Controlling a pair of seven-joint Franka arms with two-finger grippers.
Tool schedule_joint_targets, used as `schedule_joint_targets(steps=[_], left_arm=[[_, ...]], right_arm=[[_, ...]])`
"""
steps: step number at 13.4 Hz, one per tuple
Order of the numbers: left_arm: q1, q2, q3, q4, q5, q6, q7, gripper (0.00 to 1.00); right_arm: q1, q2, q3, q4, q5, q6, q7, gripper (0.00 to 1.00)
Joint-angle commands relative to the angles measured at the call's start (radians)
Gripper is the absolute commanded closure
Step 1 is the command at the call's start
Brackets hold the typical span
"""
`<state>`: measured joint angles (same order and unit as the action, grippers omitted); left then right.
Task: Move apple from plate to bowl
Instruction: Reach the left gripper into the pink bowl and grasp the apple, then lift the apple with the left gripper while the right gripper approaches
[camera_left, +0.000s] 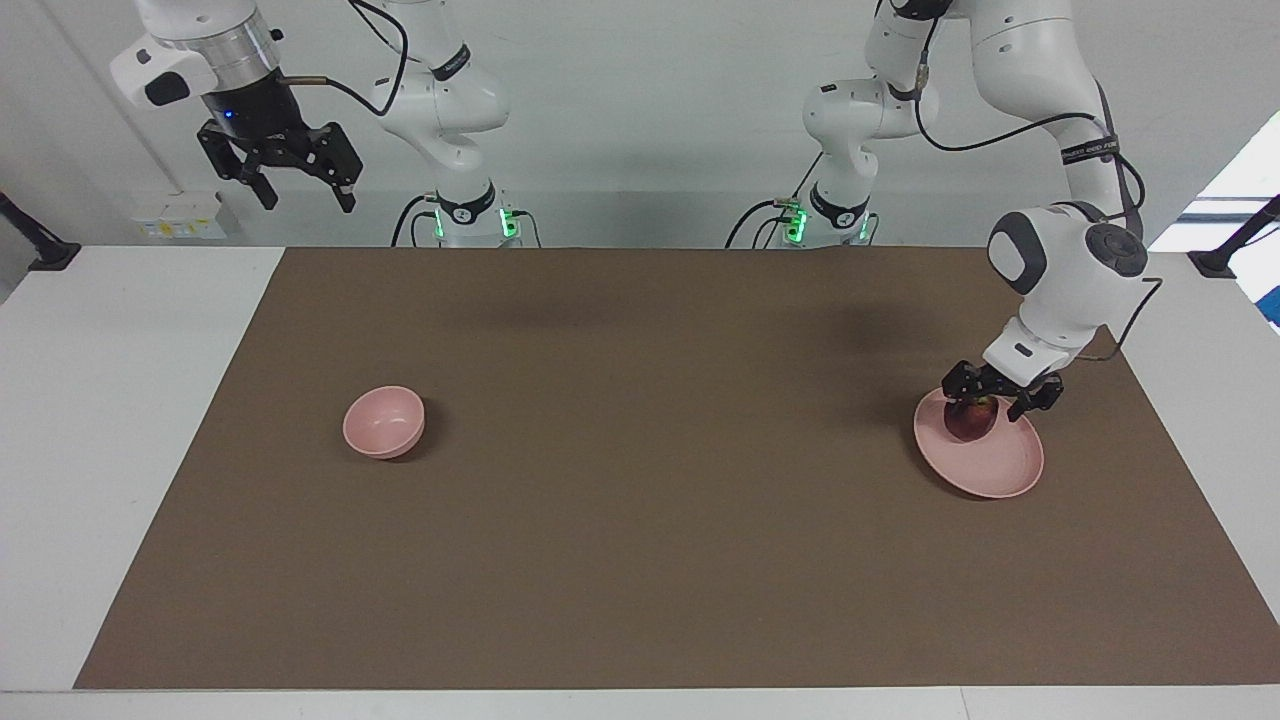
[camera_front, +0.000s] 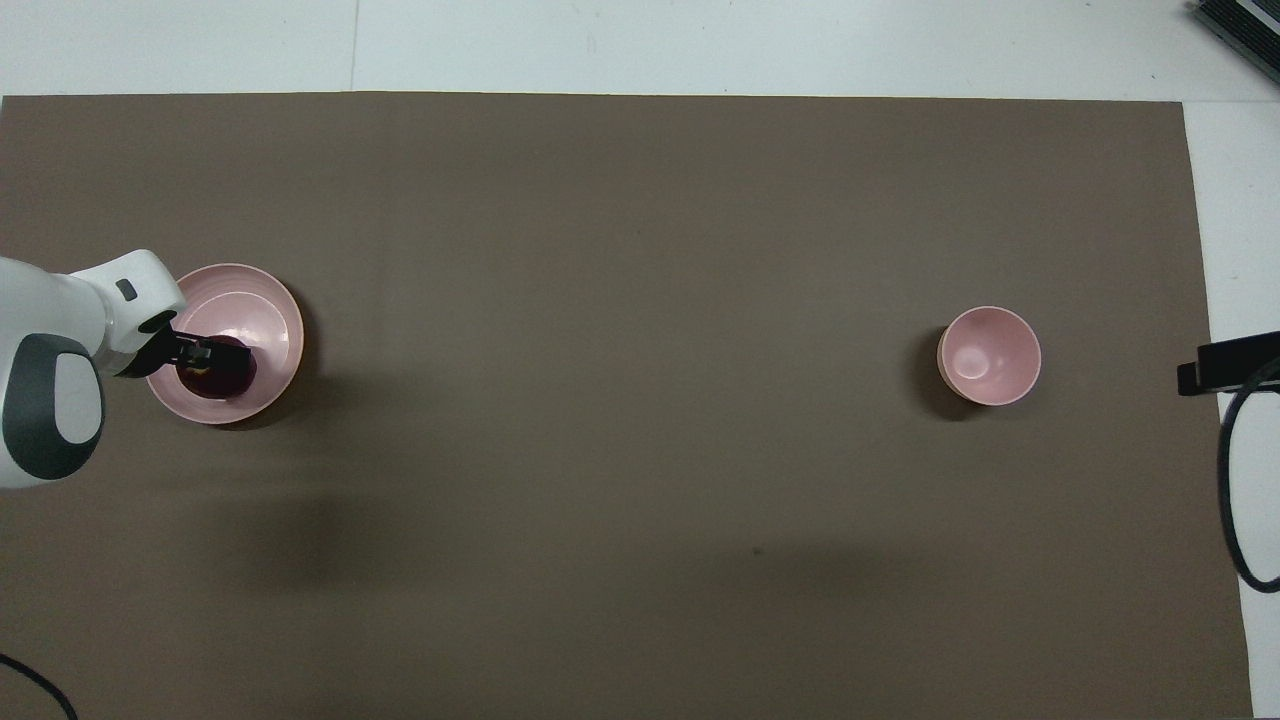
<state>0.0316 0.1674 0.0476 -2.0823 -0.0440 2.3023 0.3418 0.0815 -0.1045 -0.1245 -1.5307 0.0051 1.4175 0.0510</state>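
I'm at the grasp: left gripper (camera_left: 999, 396) straddles the apple (camera_left: 972, 419) on the plate (camera_left: 990, 470), lower right; still open. Next, close and lift toward the bowl (camera_left: 383, 422). Right gripper (camera_left: 300, 185) waits, released, upper left.

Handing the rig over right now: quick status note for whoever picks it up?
Left gripper: down at the plate, fingers straddling the apple; they have not yet closed on it.
Right gripper: waiting raised and open at the right arm's end of the table.
Apple: on the plate, at the left arm's end, not lifted.
Bowl: empty, upright, at the right arm's end of the brown mat.
Done: approach to the apple.
Left: close on the apple, lift, carry across the mat, release in the bowl.
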Motion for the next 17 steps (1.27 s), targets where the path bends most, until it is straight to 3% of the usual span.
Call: schedule_joint_targets(steps=[1, 4, 9, 11, 13, 17], left_arm=[[0.001, -0.028, 0.003, -0.033, 0.009, 0.019, 0.019, 0.43], [0.002, -0.02, 0.005, -0.018, 0.01, 0.016, 0.019, 0.97], [-0.028, -0.026, -0.011, 0.088, 0.009, 0.009, 0.02, 1.0], [-0.074, -0.031, -0.012, 0.143, 0.006, -0.044, 0.017, 1.0], [-0.108, -0.028, -0.017, 0.192, -0.127, -0.092, 0.011, 1.0], [-0.185, -0.026, -0.018, 0.2, -0.42, -0.089, -0.009, 1.0]], right_arm=[[-0.019, -0.049, -0.006, 0.0, -0.004, -0.031, -0.022, 0.0], [-0.019, -0.069, -0.003, -0.032, -0.004, -0.016, -0.01, 0.0], [0.01, -0.051, 0.009, -0.161, 0.016, 0.112, 0.044, 0.0], [0.037, -0.034, 0.009, -0.209, 0.018, 0.216, 0.078, 0.0], [0.069, 0.009, 0.009, -0.22, 0.038, 0.27, 0.119, 0.0], [0.09, 0.1, 0.009, -0.218, 0.191, 0.35, 0.292, 0.0]])
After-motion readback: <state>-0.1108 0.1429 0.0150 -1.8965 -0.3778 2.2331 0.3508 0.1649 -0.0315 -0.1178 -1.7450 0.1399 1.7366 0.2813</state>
